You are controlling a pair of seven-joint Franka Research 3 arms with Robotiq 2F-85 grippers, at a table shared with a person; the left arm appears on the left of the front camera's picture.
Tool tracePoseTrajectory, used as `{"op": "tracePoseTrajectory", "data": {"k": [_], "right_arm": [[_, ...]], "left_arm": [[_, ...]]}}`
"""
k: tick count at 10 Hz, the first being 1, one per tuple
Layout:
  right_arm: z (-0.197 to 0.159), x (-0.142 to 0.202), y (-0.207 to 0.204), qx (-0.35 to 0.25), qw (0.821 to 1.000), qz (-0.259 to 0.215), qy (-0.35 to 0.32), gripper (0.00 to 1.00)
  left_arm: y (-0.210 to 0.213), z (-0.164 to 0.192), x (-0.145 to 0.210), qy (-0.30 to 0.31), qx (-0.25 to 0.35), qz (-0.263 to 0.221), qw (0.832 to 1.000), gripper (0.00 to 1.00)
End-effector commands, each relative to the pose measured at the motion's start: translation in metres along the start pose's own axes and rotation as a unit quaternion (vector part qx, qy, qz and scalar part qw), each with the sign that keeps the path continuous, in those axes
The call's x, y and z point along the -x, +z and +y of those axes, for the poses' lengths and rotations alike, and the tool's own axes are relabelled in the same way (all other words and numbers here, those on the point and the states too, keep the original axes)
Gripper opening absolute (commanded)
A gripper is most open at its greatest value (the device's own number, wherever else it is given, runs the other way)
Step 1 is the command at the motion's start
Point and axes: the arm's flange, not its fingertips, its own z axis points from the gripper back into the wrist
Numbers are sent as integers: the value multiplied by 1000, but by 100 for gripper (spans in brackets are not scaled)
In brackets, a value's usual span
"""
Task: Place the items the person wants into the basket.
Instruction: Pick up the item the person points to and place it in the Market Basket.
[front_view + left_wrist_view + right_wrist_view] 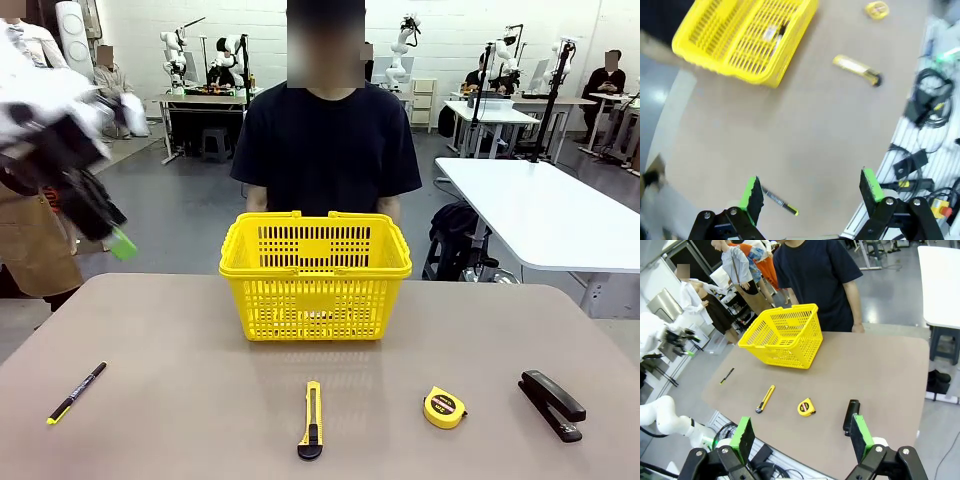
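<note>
Left claw (810, 179) above table (805, 120).
- Pen (780, 202) on table, just ahead of claw, close to one finger.
- Knife (856, 69) farther ahead, toward other finger; tape measure (876, 9) beyond knife.
- Basket (720, 55) on table, far ahead, on pen-side finger's side; marker (772, 33) inside basket.

Right claw (801, 420) back from table's near edge.
- Stapler (852, 416) just ahead of one finger.
- Tape measure ahead, between fingers.
- Knife beside tape measure, toward other finger; pen beyond knife, well apart.
- Basket behind row, near far edge; person (820, 275) behind basket.
</note>
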Motion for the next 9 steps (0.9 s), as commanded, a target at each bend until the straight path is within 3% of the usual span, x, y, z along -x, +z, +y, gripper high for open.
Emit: {"op": "tracePoseTrajectory", "data": {"k": [1,4,6,9], "right_arm": [[1,0,0,-4,1000,-1,4,100],[1,0,0,-4,1000,-1,4,100],[1,0,0,-4,1000,-1,4,100],[1,0,0,-4,1000,-1,4,100]], "left_arm": [[58,6,50,-18,80,-76,994,100],[116,33,135,-35,48,-180,982,100],[146,47,181,-23,39,-224,974,100],[174,41,226,28,-49,-245,968,100]]}}
